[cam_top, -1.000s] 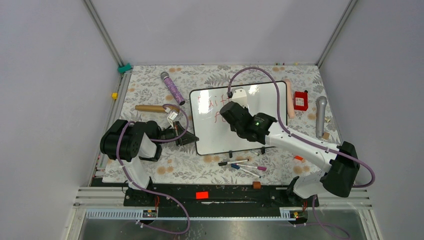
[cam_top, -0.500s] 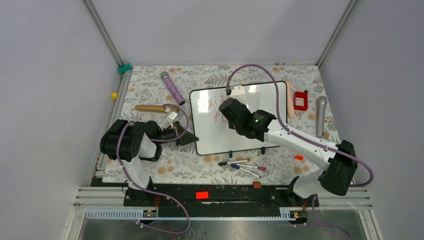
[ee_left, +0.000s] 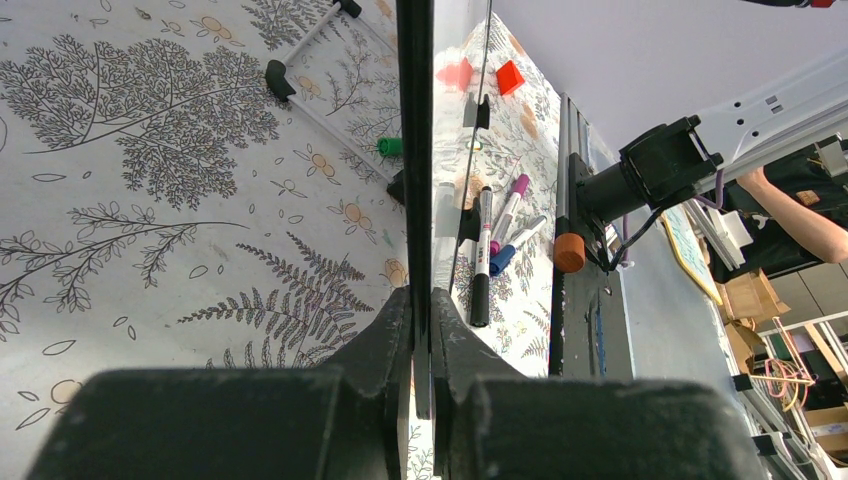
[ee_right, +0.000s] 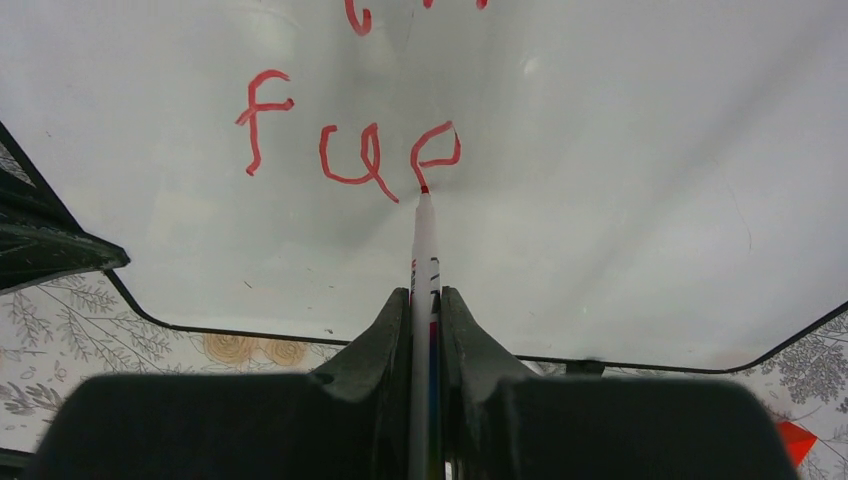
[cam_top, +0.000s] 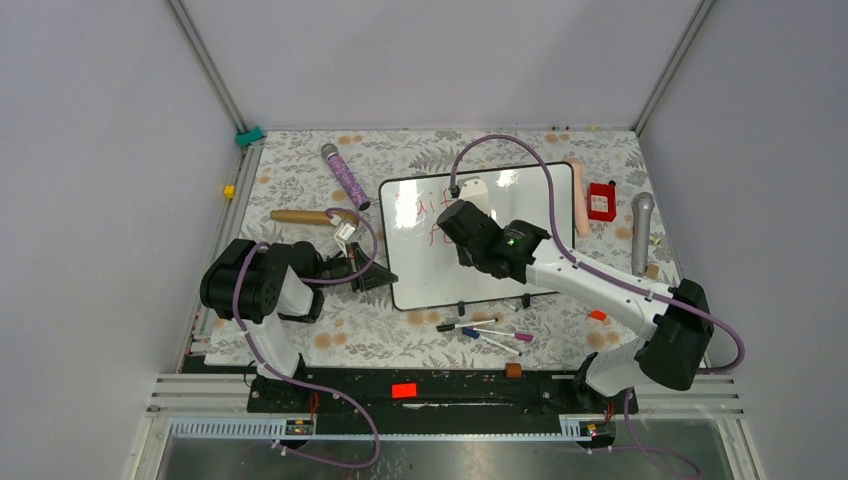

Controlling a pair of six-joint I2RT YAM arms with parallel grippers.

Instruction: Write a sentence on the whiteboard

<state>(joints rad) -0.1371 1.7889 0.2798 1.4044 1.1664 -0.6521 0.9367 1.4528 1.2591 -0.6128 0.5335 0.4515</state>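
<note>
The whiteboard (cam_top: 530, 195) lies on the flowered table, and my left gripper (cam_top: 375, 277) is shut on its left edge. In the left wrist view the thin black frame (ee_left: 414, 150) runs straight out from between that gripper's (ee_left: 421, 295) closed fingers. My right gripper (cam_top: 462, 222) hovers over the board's upper middle, shut on a white marker (ee_right: 424, 240). The marker's red tip touches the board (ee_right: 620, 150) at the foot of a half-drawn third letter. The sentence (ee_right: 350, 155) reads "fu" plus that loop on this line. More red letters (cam_top: 415, 205) sit above, partly hidden by the arm.
Several loose markers (cam_top: 485, 330) lie in front of the board. A purple microphone (cam_top: 345, 175) and a wooden rolling pin (cam_top: 300, 216) are to the left. A pink stick (cam_top: 580, 200), a red box (cam_top: 601, 201) and a grey microphone (cam_top: 641, 230) sit to the right.
My right gripper has shifted slightly toward the bases over the board with the marker. The left gripper and the board have not moved.
</note>
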